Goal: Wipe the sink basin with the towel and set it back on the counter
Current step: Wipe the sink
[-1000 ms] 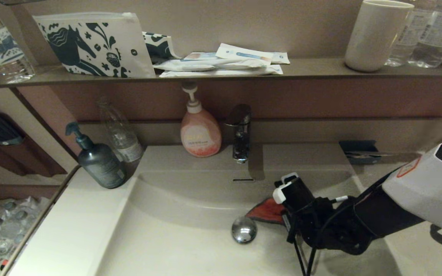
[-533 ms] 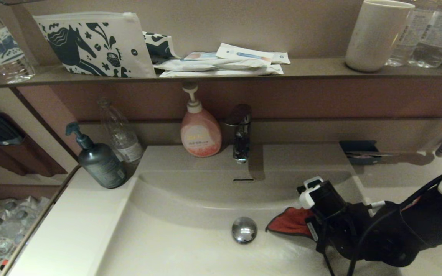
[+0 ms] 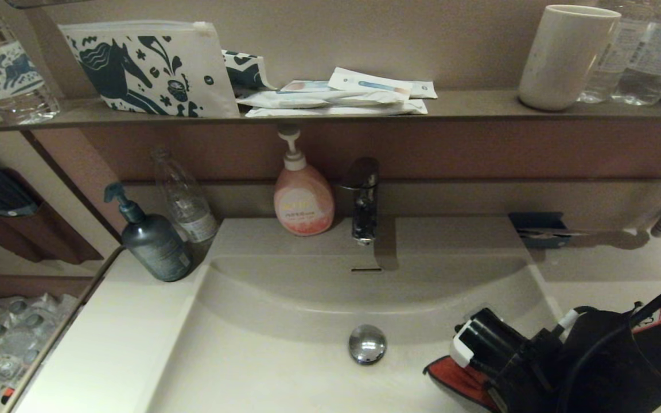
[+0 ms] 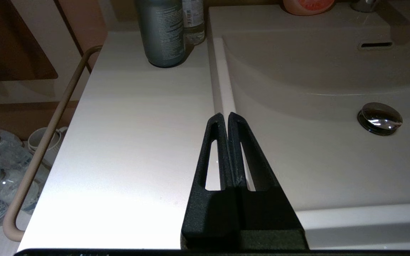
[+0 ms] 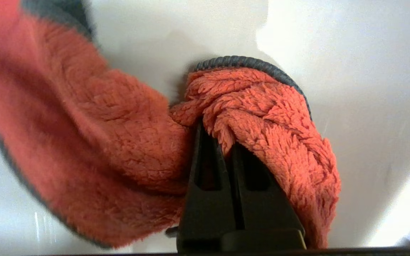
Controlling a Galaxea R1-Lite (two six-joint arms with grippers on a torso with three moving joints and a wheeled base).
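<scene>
The off-white sink basin (image 3: 273, 355) has a chrome drain plug (image 3: 367, 344) and an overflow slot (image 3: 365, 268) in its curved back wall. The orange-red towel (image 3: 451, 376) lies pressed on the basin floor at the front right, right of the plug. My right gripper (image 5: 214, 129) is shut on a bunched fold of the towel (image 5: 119, 149), whose dark stitched edge shows. In the head view the right wrist (image 3: 497, 350) hides the fingers. My left gripper (image 4: 225, 115) is shut and empty above the basin's left rim, beside the counter (image 4: 137, 124).
A grey pump bottle (image 3: 152, 241) and a clear bottle (image 3: 184, 198) stand on the counter's back left. A pink soap bottle (image 3: 303, 198) and the faucet (image 3: 363, 198) stand behind the basin. The dark shelf (image 3: 468, 106) carries the horse pouch (image 3: 147, 69), packets and a cup (image 3: 566, 54).
My right arm has dragged the towel from just behind and right of the drain plug toward the basin's front right. The left gripper shows no earlier frame.
</scene>
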